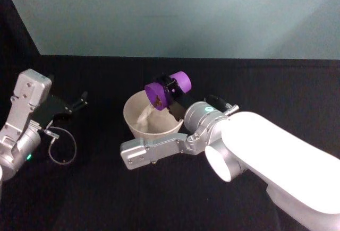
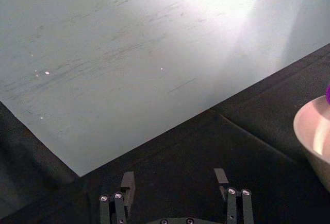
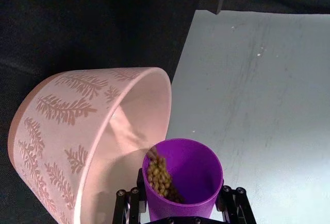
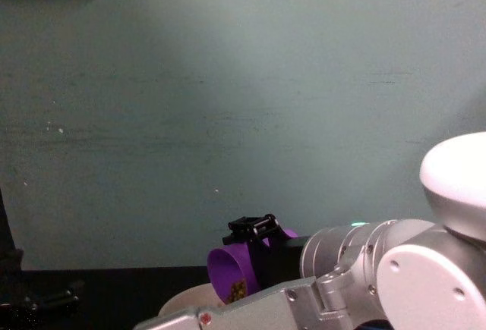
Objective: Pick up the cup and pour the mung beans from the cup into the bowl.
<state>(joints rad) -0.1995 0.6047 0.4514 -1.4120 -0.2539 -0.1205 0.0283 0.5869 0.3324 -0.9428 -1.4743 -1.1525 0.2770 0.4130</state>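
Observation:
The purple cup [image 1: 167, 90] is tipped on its side over the cream bowl [image 1: 131, 118], mouth toward the bowl. My right gripper [image 1: 172, 88] is shut on the cup. In the right wrist view the cup [image 3: 191, 175] sits between the fingers [image 3: 129, 206], and mung beans [image 3: 159, 176] lie at its lower lip, right at the edge of the bowl [image 3: 77, 121], whose outer wall carries a leaf pattern. From the chest, the cup [image 4: 228, 269] hangs just above the bowl's rim [image 4: 186, 300]. My left gripper [image 1: 79, 101] rests open at the left, nothing between its fingers [image 2: 127, 183].
The table [image 1: 106, 199] is covered in black cloth and ends at a pale green wall [image 1: 186, 13] behind. A thin cable loop [image 1: 61, 148] lies beside my left arm. My right arm's forearm [image 1: 154, 148] crosses just in front of the bowl.

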